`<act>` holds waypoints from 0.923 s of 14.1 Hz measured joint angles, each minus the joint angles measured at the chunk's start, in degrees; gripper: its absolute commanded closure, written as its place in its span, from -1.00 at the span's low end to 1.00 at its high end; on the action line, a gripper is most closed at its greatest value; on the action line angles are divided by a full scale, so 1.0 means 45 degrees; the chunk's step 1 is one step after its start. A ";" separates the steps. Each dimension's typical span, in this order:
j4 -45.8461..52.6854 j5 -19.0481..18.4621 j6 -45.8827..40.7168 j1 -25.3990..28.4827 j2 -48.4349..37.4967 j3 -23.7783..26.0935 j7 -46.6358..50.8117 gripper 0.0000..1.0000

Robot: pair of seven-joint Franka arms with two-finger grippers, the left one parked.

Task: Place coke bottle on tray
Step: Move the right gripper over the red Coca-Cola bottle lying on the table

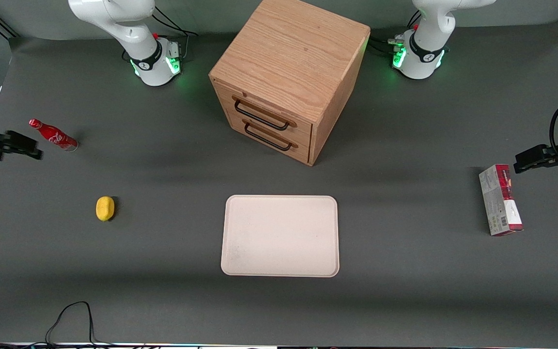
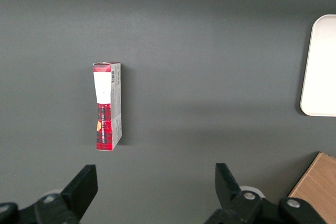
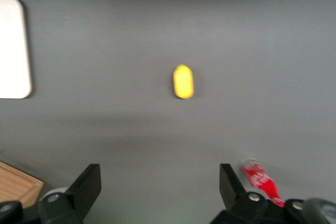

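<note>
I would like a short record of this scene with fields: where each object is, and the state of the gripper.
bottle: small red coke bottle standing on the dark table, toward the working arm's end
tray: large cream rectangular tray, nothing on it
gripper: right gripper, fingers open, high above the table, holding nothing
others: yellow oval object; wooden drawer cabinet; red-and-grey carton

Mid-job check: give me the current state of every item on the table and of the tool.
coke bottle: standing upright on the table, not gripped.
tray: flat, nothing on it.
tool: open, holding nothing, high above the table.
cabinet: both drawers shut.
yellow object: resting on the table.
carton: lying flat.
</note>
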 measured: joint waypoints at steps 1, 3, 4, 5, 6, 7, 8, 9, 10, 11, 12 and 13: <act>-0.0002 -0.0055 -0.0095 -0.0030 -0.0105 -0.0785 -0.0625 -1.00; -0.0045 -0.0105 -0.0127 -0.0114 -0.0268 -0.2522 -0.2126 -1.00; -0.0136 -0.0116 -0.0130 -0.0148 -0.0372 -0.3306 -0.2772 -1.00; -0.0325 -0.0224 -0.0134 -0.0176 -0.0557 -0.3917 -0.3193 -1.00; -0.0639 -0.0525 -0.0137 -0.0196 -0.0889 -0.4299 -0.3392 -1.00; -0.1122 -0.0898 -0.0141 -0.0199 -0.1430 -0.4460 -0.3417 -1.00; -0.1734 -0.1260 -0.0143 -0.0188 -0.2167 -0.4475 -0.3417 -1.00; -0.2432 -0.1569 -0.0139 -0.0164 -0.3035 -0.4453 -0.3416 -1.00; -0.3156 -0.1817 -0.0110 -0.0143 -0.3909 -0.4426 -0.3416 -1.00; -0.3891 -0.2018 -0.0020 -0.0138 -0.4720 -0.4410 -0.3415 -1.00; -0.4596 -0.2181 0.0211 -0.0139 -0.5379 -0.4413 -0.3414 -1.00; -0.5200 -0.2381 0.0505 -0.0138 -0.5841 -0.4418 -0.3409 -1.00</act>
